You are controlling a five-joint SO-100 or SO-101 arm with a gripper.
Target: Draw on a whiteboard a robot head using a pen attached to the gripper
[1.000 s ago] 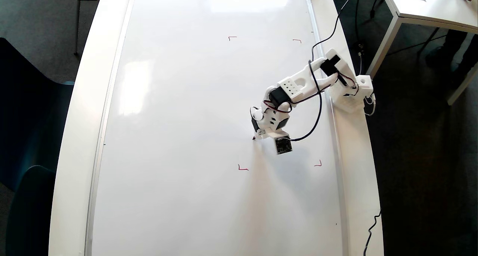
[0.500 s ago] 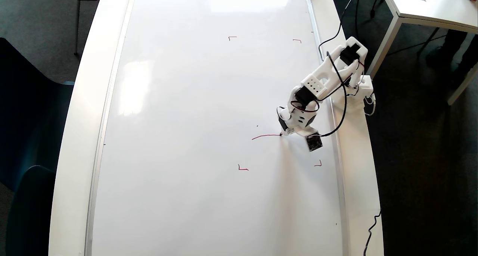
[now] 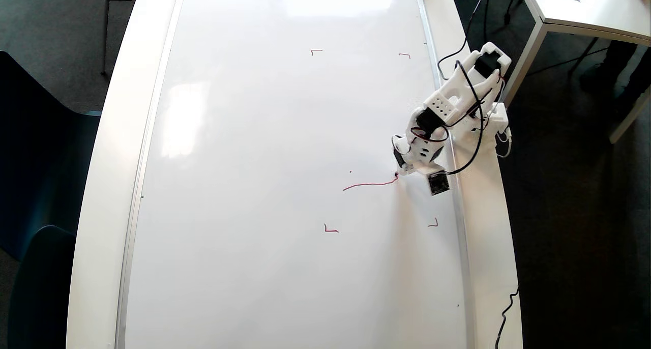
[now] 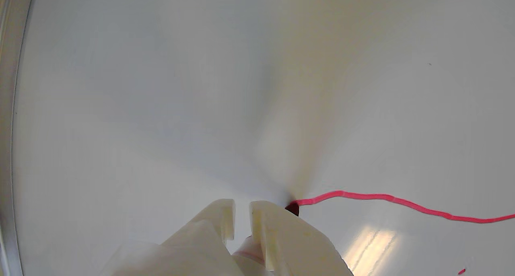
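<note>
Step in hand, as judged: laying down the first stroke of the robot head (image 3: pixel 370 184), so far a single wavy red line and nothing like a box yet; to do it well, hold tip pressure steady so the line neither skips nor smears, travel at an even pace to cut the wobble, and turn a clean corner here, since the stroke end sits close to the silver frame on the right in the overhead view; the four small red corner marks (image 3: pixel 330 230) look like the bounds to keep inside; the whiteboard (image 3: pixel 264 145) lies flat and covers most of the table (image 3: pixel 101 186); the gripper (image 4: pixel 241 213) points down at it, fingers (image 4: pixel 219 215) a narrow slot apart, with a pale, red-banded shaft, probably the pen (image 4: pixel 293 208), showing low between them; whether the jaws truly clamp it I cannot tell; the pen's dark red tip touches the board just right of the fingertips in the wrist view, exactly at the stroke's end; the line runs away from the claw rightward there, leftward in the overhead view
</note>
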